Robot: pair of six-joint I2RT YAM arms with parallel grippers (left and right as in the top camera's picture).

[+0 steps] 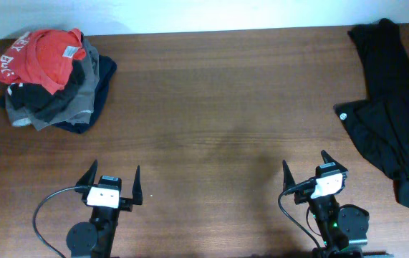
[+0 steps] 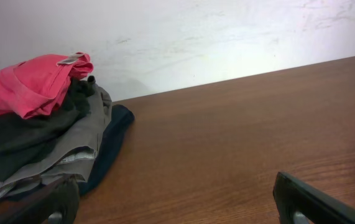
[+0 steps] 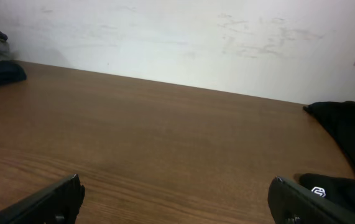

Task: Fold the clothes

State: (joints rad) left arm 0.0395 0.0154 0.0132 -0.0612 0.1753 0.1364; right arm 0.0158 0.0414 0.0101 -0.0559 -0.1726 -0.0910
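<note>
The clothes, one black shirt with small round white logo marks, lie crumpled at the table's far right; the right wrist view catches the black shirt at its right edge. My left gripper is open near the front edge at the left, nothing between its fingers. My right gripper is open near the front edge, left of the shirt and apart from it. In the wrist views, my left gripper and my right gripper show wide-spread jaws over bare wood.
A pile of folded garments sits at the back left, a red shirt with white lettering on top of grey and navy ones; the same pile of garments fills the left of the left wrist view. A white wall stands behind the table.
</note>
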